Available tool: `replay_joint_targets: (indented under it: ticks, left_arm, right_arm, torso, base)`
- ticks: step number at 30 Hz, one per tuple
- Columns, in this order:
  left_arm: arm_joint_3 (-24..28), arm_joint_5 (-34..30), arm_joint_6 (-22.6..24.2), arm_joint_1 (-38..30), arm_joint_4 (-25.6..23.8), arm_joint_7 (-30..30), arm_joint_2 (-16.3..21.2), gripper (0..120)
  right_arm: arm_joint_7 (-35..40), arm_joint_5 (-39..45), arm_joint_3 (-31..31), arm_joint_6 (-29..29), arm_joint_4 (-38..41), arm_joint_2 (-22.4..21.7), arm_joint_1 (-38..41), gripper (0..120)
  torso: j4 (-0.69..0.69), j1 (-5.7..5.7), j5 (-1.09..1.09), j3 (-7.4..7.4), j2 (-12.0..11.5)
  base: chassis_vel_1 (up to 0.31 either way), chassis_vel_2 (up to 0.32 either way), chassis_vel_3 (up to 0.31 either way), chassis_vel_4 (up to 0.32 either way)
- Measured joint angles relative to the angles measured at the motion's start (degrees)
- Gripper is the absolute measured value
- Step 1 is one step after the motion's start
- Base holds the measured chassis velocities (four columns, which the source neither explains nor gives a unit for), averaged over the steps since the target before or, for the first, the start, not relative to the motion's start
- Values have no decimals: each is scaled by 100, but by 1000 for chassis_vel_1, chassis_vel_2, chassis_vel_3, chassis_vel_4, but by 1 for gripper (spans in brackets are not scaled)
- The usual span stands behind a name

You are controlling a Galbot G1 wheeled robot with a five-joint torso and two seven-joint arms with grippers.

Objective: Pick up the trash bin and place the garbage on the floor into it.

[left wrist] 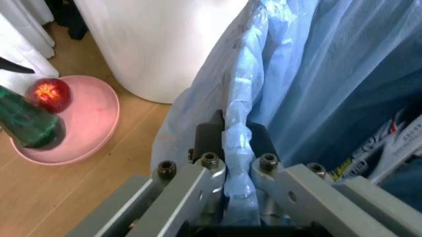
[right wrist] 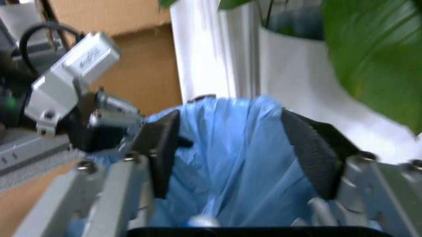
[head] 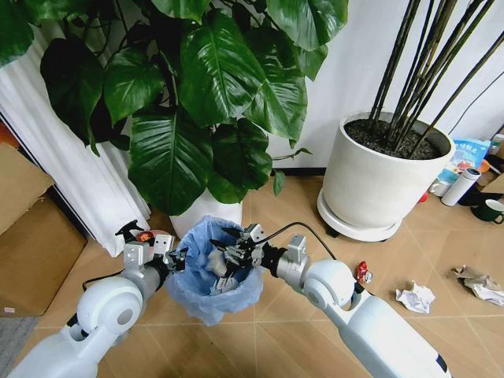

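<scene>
Trash bin (head: 211,276) hangs above the floor before the leafy plant's pot, the left hand (left wrist: 236,143) clamped on its bagged rim. Right hand (right wrist: 240,148) hovers over its mouth, pads apart. Thin liner could slip, dropping the bin.

Indoor corner of an office or lived-in room, set up as a test area. Tiled floor (head: 283,339) in tan; white wall (head: 354,71) behind. Two large potted plants in white pots (head: 378,181), beyond the right claw (head: 230,256). Cardboard boxes (head: 31,236) stacked off to the left claw's (head: 175,256) outer side. Thermos (head: 459,187), mug (head: 490,210) and snack bag (head: 466,153) on the floor at far right.
</scene>
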Motion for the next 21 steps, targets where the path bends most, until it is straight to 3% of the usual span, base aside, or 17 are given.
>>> replay_joint_targets:
  ticks: [11, 18, 21]
  left_arm:
    - [-162, 103, -17, 68, -12, 4, -1, 0]
    - [-211, 217, -30, 131, -55, 47, -37, 0]
    - [-227, 270, -56, 172, -122, 84, -26, 0]
  right_arm:
    - [831, -68, 1017, 187, 486, -65, -574, 97]
    - [976, -588, 2026, 265, 637, 116, -1529, 100]
    - [911, -966, 2742, 357, 558, 366, -2051, 100]
  torso:
    - [1, 0, 1, 0, 0]
    - [-1, 0, 2, 0, 0]
    - [-1, 0, 1, -1, 0]
  base:
    - [0, 0, 0, 0]
    - [0, 0, 0, 0]
    - [0, 0, 0, 0]
